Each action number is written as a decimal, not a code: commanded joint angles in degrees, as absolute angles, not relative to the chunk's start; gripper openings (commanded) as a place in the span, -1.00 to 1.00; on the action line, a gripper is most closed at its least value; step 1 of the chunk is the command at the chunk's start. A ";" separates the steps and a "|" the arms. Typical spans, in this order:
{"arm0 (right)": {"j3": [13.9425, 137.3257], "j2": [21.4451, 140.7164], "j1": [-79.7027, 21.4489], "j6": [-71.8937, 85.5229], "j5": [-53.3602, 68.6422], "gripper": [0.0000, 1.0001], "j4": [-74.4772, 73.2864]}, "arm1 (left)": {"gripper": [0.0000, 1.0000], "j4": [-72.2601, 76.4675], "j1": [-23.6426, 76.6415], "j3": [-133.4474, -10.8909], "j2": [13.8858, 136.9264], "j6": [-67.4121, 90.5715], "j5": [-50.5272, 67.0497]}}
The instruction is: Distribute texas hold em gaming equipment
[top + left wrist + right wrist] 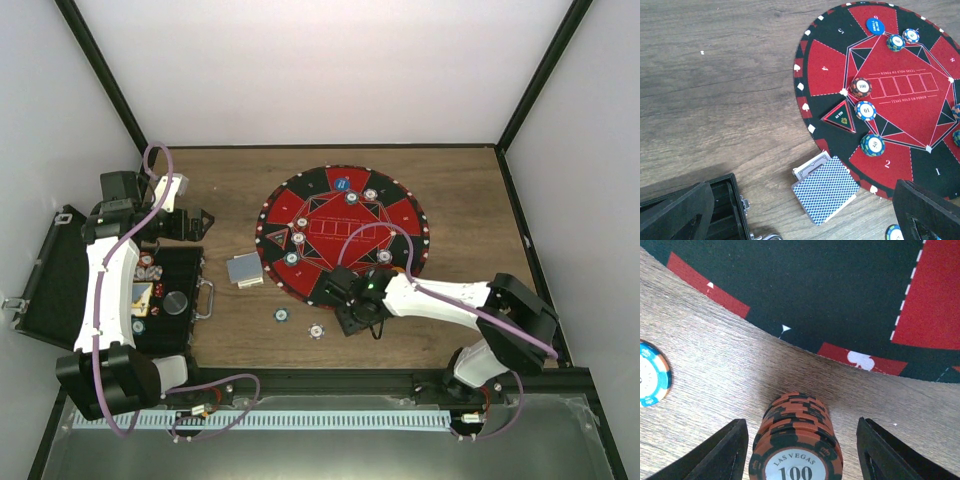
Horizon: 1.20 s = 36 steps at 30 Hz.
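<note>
A round red-and-black poker mat (340, 235) lies mid-table with several striped chips and a blue marker disc (342, 184) on it. A blue-backed card deck (245, 270) lies at its left edge and shows in the left wrist view (826, 189). My right gripper (362, 318) is open at the mat's near edge. In the right wrist view (800, 450) its fingers stand either side of a stack of orange-black 100 chips (797, 437) on the wood, with gaps on both sides. My left gripper (195, 222) is open and empty (805, 220) above the table, left of the deck.
An open black case (185, 262) with chips and dice sits at the left under the left arm. Two loose chips (282, 315) (316, 330) lie on the wood near the mat. A blue chip (652, 380) lies left of the right gripper. A triangular marker (842, 116) sits on the mat.
</note>
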<state>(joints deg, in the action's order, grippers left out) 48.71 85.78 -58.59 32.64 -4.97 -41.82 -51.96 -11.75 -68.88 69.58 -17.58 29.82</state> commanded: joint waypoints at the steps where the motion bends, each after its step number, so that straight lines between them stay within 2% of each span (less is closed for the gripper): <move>1: 48.36 85.96 -59.05 33.06 -5.71 0.21 -41.00 | 1.00 -51.95 -12.15 -69.70 68.82 -17.28 30.14; 25: 48.74 85.97 -59.06 32.96 -5.88 -0.34 -41.59 | 1.00 -51.50 -12.15 -69.22 69.26 -17.50 30.06; 36: 54.07 83.90 -59.03 32.01 -7.58 -0.36 -46.72 | 1.00 -51.61 -12.11 -69.56 69.17 -17.44 30.15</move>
<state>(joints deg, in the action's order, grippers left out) 49.74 86.06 -58.65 32.36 -5.65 -43.62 -51.96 -11.75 -68.90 69.58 -17.58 29.82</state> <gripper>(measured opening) 0.434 0.999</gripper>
